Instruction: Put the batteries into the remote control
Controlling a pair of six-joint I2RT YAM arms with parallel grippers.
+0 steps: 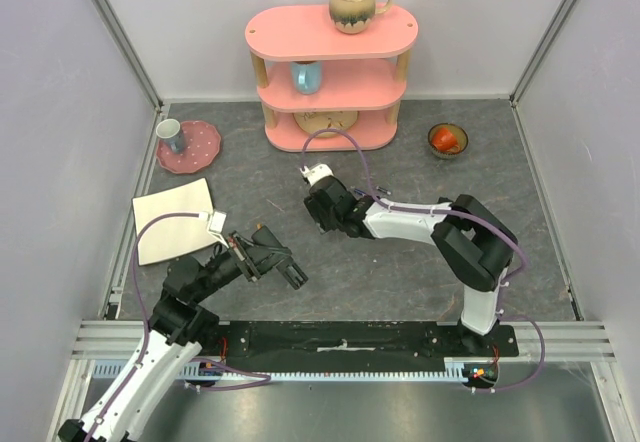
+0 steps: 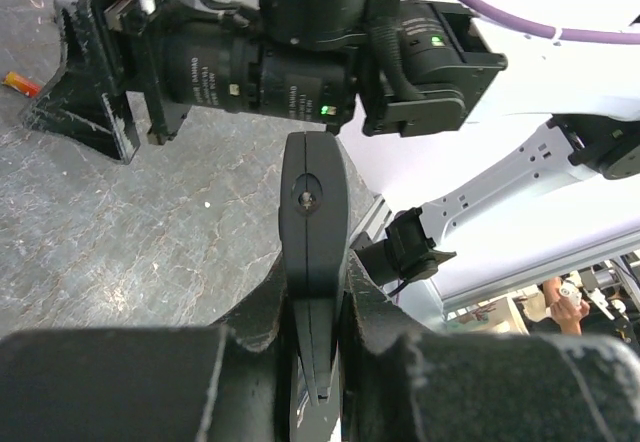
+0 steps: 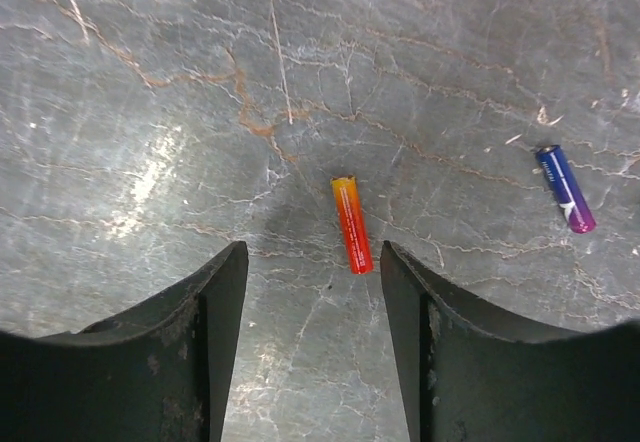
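The remote control (image 2: 315,192) is a slim black bar held edge-up above the table, and my left gripper (image 2: 315,307) is shut on its near end. From above, that gripper (image 1: 262,252) sits left of centre with the remote control (image 1: 292,274) sticking out to the right. My right gripper (image 3: 312,262) points down at the table, open with nothing between its fingers. A red-orange battery (image 3: 351,224) lies flat just beyond its tips, close to the right finger. A blue-and-purple battery (image 3: 566,189) lies farther right. In the top view the right gripper (image 1: 322,212) covers the red-orange battery.
A pink three-tier shelf (image 1: 330,72) with mugs stands at the back. A pink plate (image 1: 200,152) carrying a cup is at the back left, and a white sheet (image 1: 175,220) lies at the left. A small bowl (image 1: 447,140) is at the back right.
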